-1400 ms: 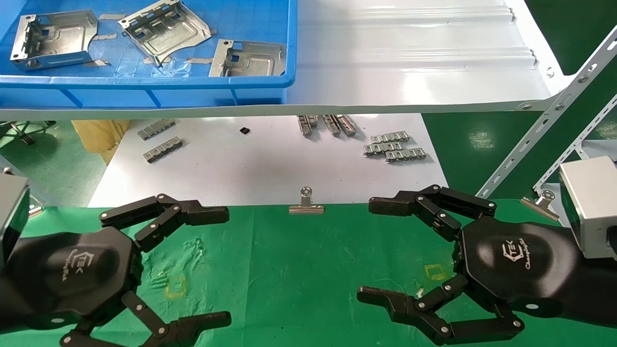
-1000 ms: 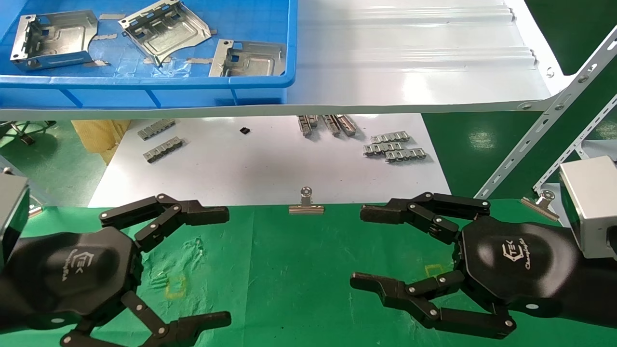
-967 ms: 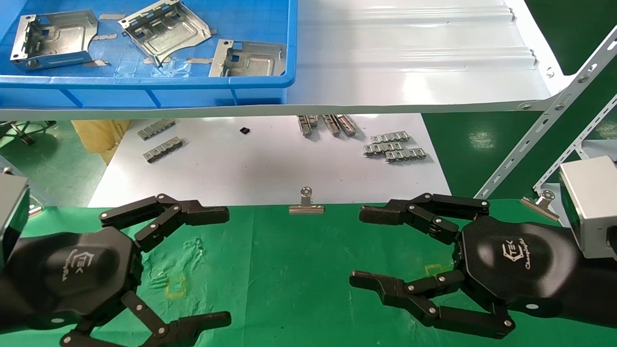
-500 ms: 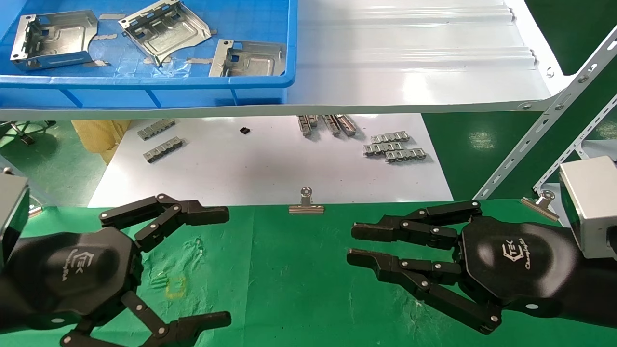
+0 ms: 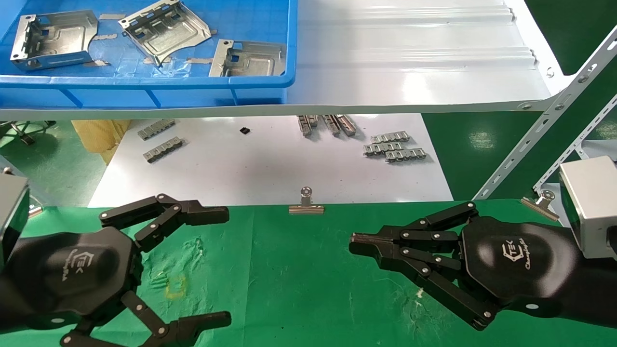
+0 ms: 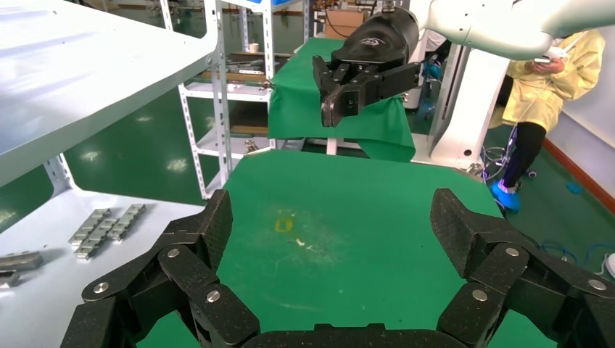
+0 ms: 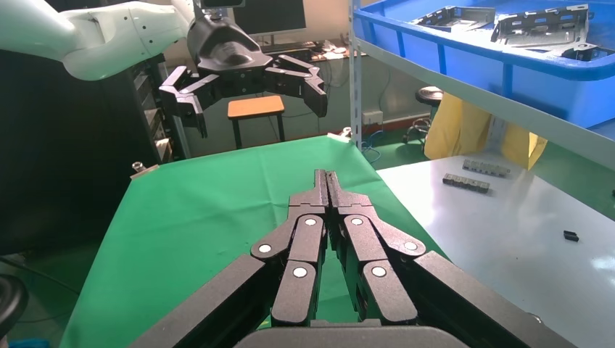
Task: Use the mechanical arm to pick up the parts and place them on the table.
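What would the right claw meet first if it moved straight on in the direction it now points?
Probably the left claw. The right claw is shut, empty, and points across the green table toward it, with only bare cloth between. Their relative heights are unclear, so it might pass by.

You are looking at a glossy dark green painted floor [image 5: 475, 140] beneath a white sheet-metal shelf [image 5: 409, 58] on perforated white steel uprights [image 5: 554, 111]. Beside that shelf stands a second white steel rack [image 6: 217, 87]. Beyond it a person in a yellow coat [image 6: 544, 80] stands, and an orange-topped stool [image 7: 254, 109] sits further off.
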Available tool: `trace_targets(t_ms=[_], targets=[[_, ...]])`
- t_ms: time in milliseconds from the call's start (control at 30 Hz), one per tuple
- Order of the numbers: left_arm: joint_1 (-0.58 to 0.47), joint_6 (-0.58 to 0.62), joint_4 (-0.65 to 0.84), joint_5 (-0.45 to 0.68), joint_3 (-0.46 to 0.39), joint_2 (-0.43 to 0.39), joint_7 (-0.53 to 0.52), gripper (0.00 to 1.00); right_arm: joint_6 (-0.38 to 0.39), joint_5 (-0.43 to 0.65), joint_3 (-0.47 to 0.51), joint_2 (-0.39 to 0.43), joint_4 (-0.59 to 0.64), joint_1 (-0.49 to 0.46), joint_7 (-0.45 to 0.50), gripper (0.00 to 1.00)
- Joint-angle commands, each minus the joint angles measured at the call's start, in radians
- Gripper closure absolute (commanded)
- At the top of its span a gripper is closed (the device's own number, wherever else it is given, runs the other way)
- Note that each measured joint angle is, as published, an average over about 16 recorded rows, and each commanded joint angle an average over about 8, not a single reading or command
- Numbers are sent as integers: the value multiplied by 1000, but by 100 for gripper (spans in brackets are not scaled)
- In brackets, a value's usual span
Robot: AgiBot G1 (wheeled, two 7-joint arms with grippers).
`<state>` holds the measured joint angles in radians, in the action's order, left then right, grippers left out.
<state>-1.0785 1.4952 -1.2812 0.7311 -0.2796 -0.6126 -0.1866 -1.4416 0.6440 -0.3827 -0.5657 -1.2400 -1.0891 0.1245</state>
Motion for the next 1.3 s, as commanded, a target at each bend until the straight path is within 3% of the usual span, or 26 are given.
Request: trace_targets(t_ms=[33,133,167,400,433,667,867,900,1033,1167,1300], targets=[[2,0,0,0,0,1,0,0,0,0,0,0,0,0,0,100],[-6,-4,0,0,1,-3,-1,0,0,0,0,0,0,0,0,99],[-12,-9,1,2,2,-5,-1,0,0,0,0,0,0,0,0,94],[-167,-89,53,61,0,-53,-20,0,0,0,0,0,0,0,0,7],[-210,-101,79,82,-7,-67,-24,0,0,0,0,0,0,0,0,0],[-568,-198,444,307,-93,-214,-2,0,0,0,0,0,0,0,0,0],[-797,-431,824,487,-156,-359,54,0,0,0,0,0,0,0,0,0],[-822,-472,873,511,-165,-381,62,4,0,0,0,0,0,0,0,0],[-899,-594,1034,592,-205,-453,79,51,0,0,0,0,0,0,0,0],[-948,-642,1138,650,-242,-495,81,97,0,0,0,0,0,0,0,0],[-981,-658,1199,686,-267,-515,78,100,0,0,0,0,0,0,0,0]])
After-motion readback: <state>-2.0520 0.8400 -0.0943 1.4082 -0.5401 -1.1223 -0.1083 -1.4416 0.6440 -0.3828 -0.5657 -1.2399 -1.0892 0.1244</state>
